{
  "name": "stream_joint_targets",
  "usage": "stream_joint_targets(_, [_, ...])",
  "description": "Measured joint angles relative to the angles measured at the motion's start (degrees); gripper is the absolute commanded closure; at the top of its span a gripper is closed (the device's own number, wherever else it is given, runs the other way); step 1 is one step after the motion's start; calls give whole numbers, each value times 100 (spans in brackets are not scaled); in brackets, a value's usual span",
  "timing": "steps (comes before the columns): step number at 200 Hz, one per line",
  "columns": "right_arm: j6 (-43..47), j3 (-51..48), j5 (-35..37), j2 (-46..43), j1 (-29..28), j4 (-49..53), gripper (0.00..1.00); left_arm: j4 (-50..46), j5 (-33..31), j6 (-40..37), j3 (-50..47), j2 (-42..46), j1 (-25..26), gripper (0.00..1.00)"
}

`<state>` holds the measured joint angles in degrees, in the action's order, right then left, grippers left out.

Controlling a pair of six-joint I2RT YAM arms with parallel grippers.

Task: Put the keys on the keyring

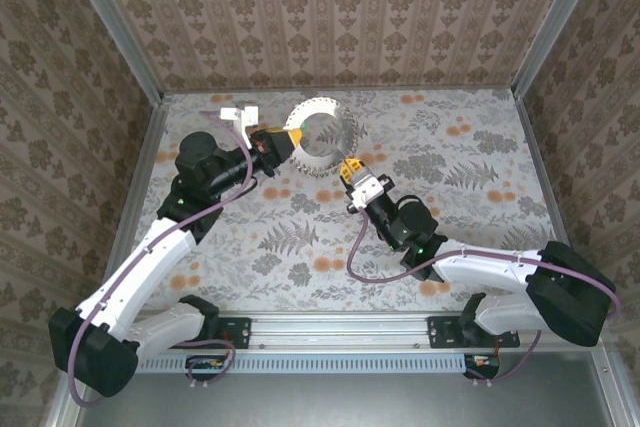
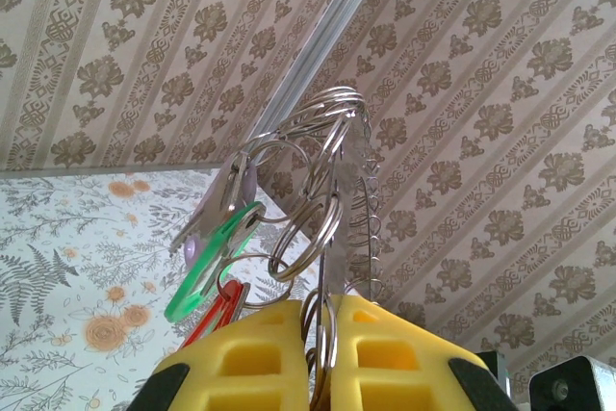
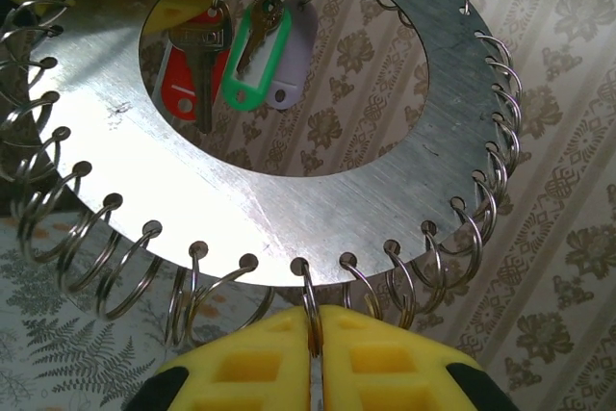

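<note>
Keyring: I judge it stiff, slick; hold the flat rim.
Left gripper: clamped on its rim.
Right gripper: pinching one edge loop.

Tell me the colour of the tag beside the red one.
Green tag; right wrist view shows it best.

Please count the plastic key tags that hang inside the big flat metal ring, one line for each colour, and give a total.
Red plastic key tag: 1
Green plastic key tag: 1
Pale lilac plastic key tag: 1
Total: 3
</note>
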<state>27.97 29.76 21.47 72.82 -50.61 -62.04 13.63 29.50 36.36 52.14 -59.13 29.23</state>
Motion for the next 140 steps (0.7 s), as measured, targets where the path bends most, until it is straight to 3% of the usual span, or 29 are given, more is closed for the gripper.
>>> stream_joint_targets(29, [-31, -7, -50, -2, 0, 76, 100, -79, -48, -2, 2, 0, 0, 100])
stream_joint_targets(70, [-188, -37, -160, -101, 26, 315, 100, -358, -369, 33, 11, 2, -9, 100])
stream_joint_targets(94, [-435, -37, -435, -337, 133, 691, 100, -538, -474, 354, 9, 0, -63, 100])
stream_joint_targets(116, [-739, -35, -750, -557, 275, 992, 100, -553, -442, 734, -39, -4, -96, 92])
stream_joint_targets(140, [-1016, -35, -1091, -723, 431, 1327, 100, -546, -420, 1154, -103, -76, -109, 91])
